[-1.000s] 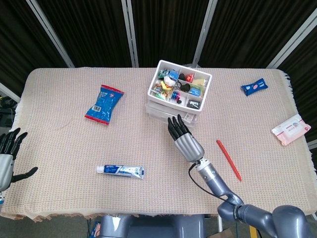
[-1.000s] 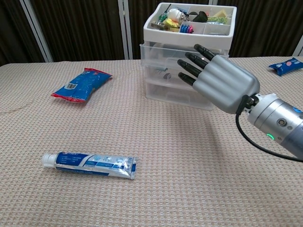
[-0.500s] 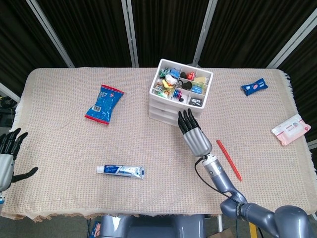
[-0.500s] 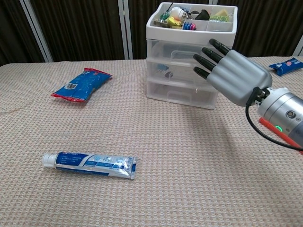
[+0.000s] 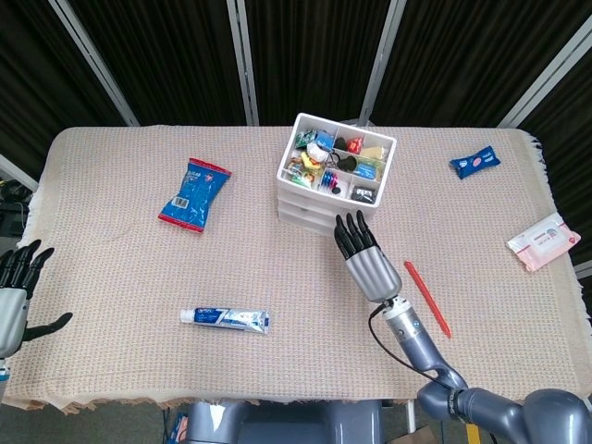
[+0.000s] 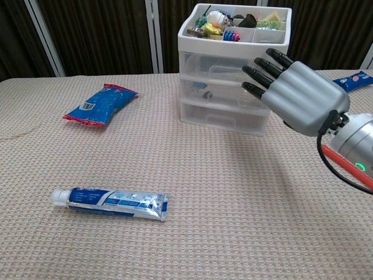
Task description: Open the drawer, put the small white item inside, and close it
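Note:
A clear three-drawer unit [image 5: 319,205] [image 6: 222,87] with a white top tray of small items stands at the back middle of the table; all of its drawers sit flush. My right hand [image 5: 368,259] [image 6: 297,96] is open, palm down, fingers stretched toward the unit's front right. The fingertips [image 6: 252,71] lie close to the drawer fronts, and I cannot tell if they touch. Something small shows faintly through the middle drawer [image 6: 201,87]. My left hand [image 5: 14,291] hovers open off the table's left edge, holding nothing.
A blue snack bag [image 5: 194,192] [image 6: 100,104] lies at the left, a toothpaste tube [image 5: 225,318] [image 6: 111,202] near the front. A red pen [image 5: 426,298] lies right of my right wrist. A blue wrapper [image 5: 474,162] and a pink-white packet [image 5: 543,240] lie far right.
A drawer that stuck out a second ago is now pushed in flush. My right hand moved slightly to the right. The left hand stayed put.

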{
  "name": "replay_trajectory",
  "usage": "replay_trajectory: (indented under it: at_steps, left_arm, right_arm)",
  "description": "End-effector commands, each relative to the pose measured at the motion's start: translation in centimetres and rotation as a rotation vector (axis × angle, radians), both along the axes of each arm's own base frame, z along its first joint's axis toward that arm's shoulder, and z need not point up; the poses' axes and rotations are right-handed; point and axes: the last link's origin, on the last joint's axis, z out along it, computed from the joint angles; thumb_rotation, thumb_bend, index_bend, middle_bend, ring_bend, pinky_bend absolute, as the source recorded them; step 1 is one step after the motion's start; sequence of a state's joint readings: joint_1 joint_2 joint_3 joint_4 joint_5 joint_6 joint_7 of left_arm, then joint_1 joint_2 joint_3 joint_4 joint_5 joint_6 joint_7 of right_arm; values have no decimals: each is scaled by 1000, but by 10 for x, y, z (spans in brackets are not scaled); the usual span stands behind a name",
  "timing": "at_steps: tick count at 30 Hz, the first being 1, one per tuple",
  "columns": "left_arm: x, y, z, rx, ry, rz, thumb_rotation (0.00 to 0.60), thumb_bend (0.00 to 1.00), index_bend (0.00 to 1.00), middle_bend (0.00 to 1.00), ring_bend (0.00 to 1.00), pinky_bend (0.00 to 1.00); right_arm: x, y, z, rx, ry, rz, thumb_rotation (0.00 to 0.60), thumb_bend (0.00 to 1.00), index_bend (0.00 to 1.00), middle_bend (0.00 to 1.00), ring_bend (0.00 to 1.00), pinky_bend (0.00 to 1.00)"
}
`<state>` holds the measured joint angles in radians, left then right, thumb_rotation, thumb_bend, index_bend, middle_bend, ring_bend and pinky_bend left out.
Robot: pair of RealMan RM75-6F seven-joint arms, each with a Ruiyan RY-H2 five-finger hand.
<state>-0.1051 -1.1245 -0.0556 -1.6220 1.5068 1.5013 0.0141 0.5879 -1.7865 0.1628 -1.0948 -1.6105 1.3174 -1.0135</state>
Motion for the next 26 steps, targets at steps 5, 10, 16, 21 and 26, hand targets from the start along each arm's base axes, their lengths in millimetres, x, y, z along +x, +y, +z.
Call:
replay_trajectory:
  at_steps: [5,10,16,21,26]
  left_arm:
    - [0,-1,0,6,5,-5,600,141,89,0,0,0]
    - [0,-2,-1,7,17,-5,600,139,89,0,0,0]
    - [0,-1,-3,3,37,-11,600,141,88,0,0,0]
    - [0,-1,-4,6,60,-19,600,140,89,0,0,0]
    - [-2,0,-4,3,84,-24,600,140,88,0,0,0]
  right_arm:
    - [-3,34,38,37,-210,-15,600,178,121,0,0,0]
    - [-28,59,79,102,-438,-134,600,144,116,0,0,0]
    - [-58,87,113,190,-680,-304,600,92,106,0,0,0]
    - [-73,105,135,236,-797,-340,600,65,102,0,0,0]
    - [-88,112,138,254,-814,-373,600,62,97,0,0,0]
